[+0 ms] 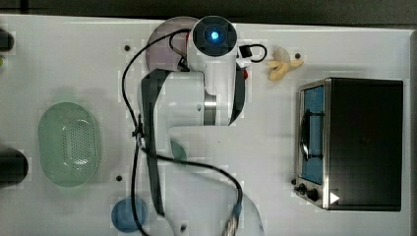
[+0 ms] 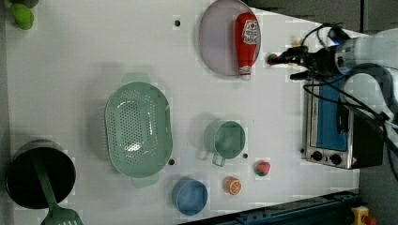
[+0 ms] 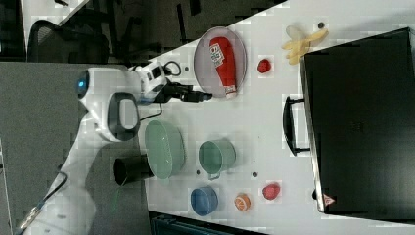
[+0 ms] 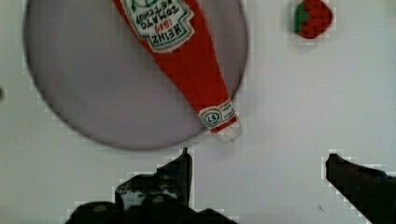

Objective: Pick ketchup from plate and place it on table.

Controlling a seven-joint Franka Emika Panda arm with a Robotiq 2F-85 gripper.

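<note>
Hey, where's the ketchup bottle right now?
The ketchup lies on its side on the plate, toward the left view's top, cap past the rim, a strawberry piece nearby.

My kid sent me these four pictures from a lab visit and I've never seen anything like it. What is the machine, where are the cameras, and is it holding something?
It is one white robot arm standing on a wide white table. Three cameras off the arm watch the scene; the fourth sits on the wrist, looking past the black gripper, which is open and holds nothing. Just ahead of it a red ketchup bottle lies on its side on a large, flat greyish-mauve plate, its cap poking over the rim. Also on the table: a pale green perforated basket, a green mug, a small blue bowl, an orange slice, two strawberry-like pieces, a peeled banana and a black toaster oven.
</note>
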